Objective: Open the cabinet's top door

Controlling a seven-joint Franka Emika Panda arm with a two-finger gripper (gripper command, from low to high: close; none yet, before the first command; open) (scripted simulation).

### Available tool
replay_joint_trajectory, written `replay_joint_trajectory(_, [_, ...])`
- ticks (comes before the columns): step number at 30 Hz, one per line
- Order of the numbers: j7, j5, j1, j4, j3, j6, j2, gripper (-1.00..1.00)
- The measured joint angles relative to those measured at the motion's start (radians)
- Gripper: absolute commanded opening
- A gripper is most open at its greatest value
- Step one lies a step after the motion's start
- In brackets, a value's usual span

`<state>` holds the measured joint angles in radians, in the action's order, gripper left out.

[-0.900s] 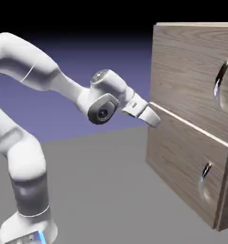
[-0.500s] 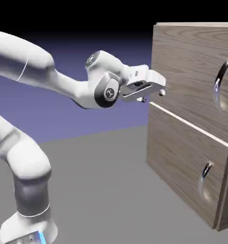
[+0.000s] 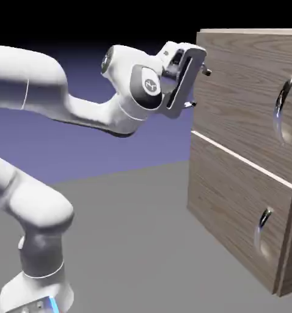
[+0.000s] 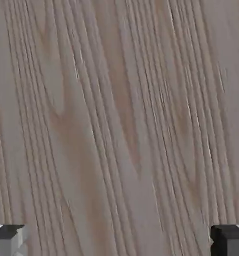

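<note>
Stood on the grey counter (image 3: 130, 232) at the exterior view's right: the light-brown wood-grain cabinet (image 3: 234, 202), both doors shut. Held high near the top door (image 3: 240, 98), at its left edge, well apart from the curved silver handle (image 3: 283, 101): the white arm's gripper (image 3: 195, 87), jaws spread wide, gripping nothing. Filled the hand view: wood grain, both grey fingertips (image 4: 7, 241) far apart at the bottom edge.
</note>
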<state>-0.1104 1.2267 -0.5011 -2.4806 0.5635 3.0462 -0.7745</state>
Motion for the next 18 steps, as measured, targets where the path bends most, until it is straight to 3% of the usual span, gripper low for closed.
replay_joint_trajectory(18, [0.402,0.783,-0.312,0.21,0.36,0.006,-0.13,0.0])
